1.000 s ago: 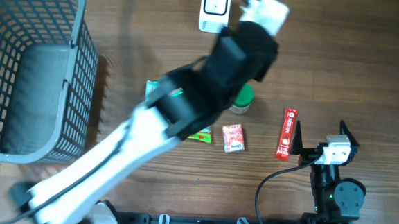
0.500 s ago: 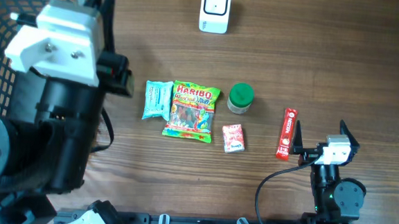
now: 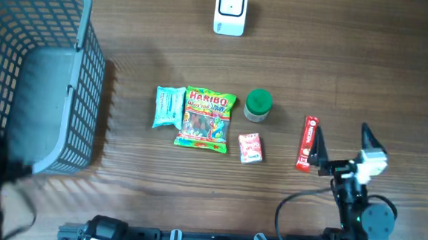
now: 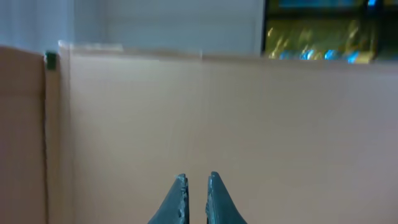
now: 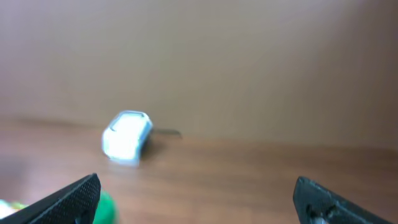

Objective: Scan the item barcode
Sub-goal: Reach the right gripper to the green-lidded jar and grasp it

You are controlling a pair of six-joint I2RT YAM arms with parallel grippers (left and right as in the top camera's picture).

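Scanner [image 3: 230, 10] stands at 12 o'clock on the table [image 3: 366, 62]. Haribo bag [image 3: 205, 118] lies at the middle, teal packet [image 3: 168, 107] just beside it at 9 o'clock, red stick [image 3: 308, 143] toward 3 o'clock — right gripper [image 3: 341, 147] near it, fingers spread wide, empty. Left gripper [image 4: 197, 180] has its fingers together, holding nothing.

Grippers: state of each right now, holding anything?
left gripper: shut, nothing between the fingers.
right gripper: open wide, holding nothing.

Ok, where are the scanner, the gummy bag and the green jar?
scanner [image 3: 230, 9], overhead view, middle of its white body
gummy bag [image 3: 206, 119], overhead view, centre of its front
green jar [image 3: 258, 102], overhead view, top of its lid
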